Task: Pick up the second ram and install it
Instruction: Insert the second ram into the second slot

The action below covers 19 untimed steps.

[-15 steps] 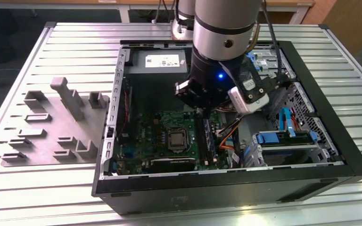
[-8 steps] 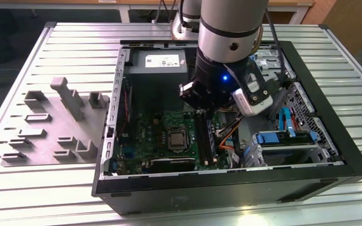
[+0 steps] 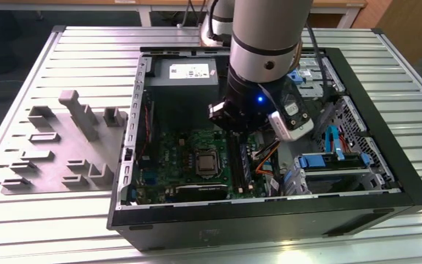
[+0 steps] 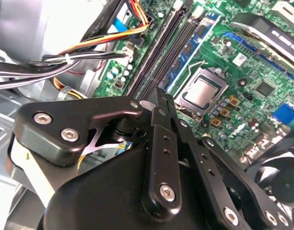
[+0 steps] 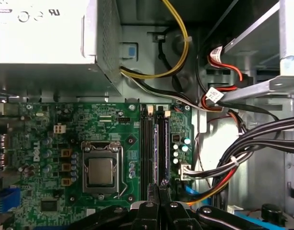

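Observation:
A blue-green second ram with dark chips stands edge-up in a long slot of the green motherboard, on the cable side of the black slots. The same stick shows as the second ram beside the slots, and as a thin strip, the second ram, below the arm's wrist. My gripper is shut, with nothing visible between its black fingers. It hangs right over that slot row. Whether the gripper touches the stick I cannot tell.
The processor socket lies beside the slots. Cable bundles run close on the other side. The grey power-supply box sits at the case's far end, and a drive cage at the exterior view's right. Grey holder blocks stand outside the case.

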Tool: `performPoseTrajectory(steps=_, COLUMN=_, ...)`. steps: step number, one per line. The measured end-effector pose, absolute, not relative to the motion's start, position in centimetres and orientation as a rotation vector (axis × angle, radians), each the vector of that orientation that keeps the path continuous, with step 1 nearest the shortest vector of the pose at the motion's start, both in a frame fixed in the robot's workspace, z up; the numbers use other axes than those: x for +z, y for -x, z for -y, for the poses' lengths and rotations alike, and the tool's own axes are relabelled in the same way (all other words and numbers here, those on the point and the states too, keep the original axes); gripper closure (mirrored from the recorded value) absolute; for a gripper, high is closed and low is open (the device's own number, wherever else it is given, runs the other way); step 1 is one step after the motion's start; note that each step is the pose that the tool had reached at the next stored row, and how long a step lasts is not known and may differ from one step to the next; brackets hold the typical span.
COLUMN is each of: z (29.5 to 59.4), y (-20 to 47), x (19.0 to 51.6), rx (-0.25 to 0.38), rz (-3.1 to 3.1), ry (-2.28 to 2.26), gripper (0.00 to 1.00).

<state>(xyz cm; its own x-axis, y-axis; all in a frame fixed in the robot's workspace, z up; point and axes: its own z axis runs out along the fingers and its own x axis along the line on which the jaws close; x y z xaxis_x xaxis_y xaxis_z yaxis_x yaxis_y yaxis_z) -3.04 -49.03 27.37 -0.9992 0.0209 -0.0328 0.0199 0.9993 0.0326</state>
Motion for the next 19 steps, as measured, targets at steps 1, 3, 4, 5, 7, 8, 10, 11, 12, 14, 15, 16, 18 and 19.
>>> performPoseTrajectory(steps=1, z=49.0, y=3.0, x=27.2, rx=0.05, rz=-3.108, ry=-0.032, gripper=0.88)
performPoseTrajectory(steps=3, z=49.0, y=3.0, x=26.9, rx=0.05, rz=-3.108, ry=-0.032, gripper=0.88)
performPoseTrajectory(steps=4, z=49.0, y=3.0, x=26.8, rx=0.05, rz=-3.108, ry=-0.032, gripper=0.88)
performPoseTrajectory(steps=5, z=49.0, y=3.0, x=26.6, rx=0.05, rz=-3.108, ry=-0.032, gripper=0.88)
performPoseTrajectory(steps=7, z=49.0, y=3.0, x=26.2, rx=0.05, rz=-3.108, ry=-0.032, gripper=0.88)
performPoseTrajectory(steps=8, z=49.0, y=3.0, x=26.1, rx=0.05, rz=-3.108, ry=-0.032, gripper=0.88)
performPoseTrajectory(steps=10, z=49.0, y=3.0, x=26.0, rx=0.05, rz=-3.108, ry=-0.032, gripper=0.88)
performPoseTrajectory(steps=11, z=49.0, y=3.0, x=25.9, rx=0.05, rz=-3.108, ry=-0.032, gripper=0.88)
performPoseTrajectory(steps=12, z=49.0, y=3.0, x=25.7, rx=0.05, rz=-3.108, ry=-0.032, gripper=0.88)
performPoseTrajectory(steps=14, z=49.0, y=3.0, x=25.4, rx=0.05, rz=-3.108, ry=-0.032, gripper=0.88)
performPoseTrajectory(steps=15, z=49.0, y=3.0, x=25.2, rx=0.05, rz=-3.108, ry=-0.032, gripper=0.88)
performPoseTrajectory(steps=16, z=49.0, y=3.0, x=25.1, rx=0.05, rz=-3.108, ry=-0.032, gripper=0.88)
performPoseTrajectory(steps=18, z=49.0, y=3.0, x=24.7, rx=0.05, rz=-3.108, ry=-0.032, gripper=0.88)
performPoseTrajectory(steps=19, z=49.0, y=3.0, x=24.5, rx=0.05, rz=-3.108, ry=-0.032, gripper=0.88)
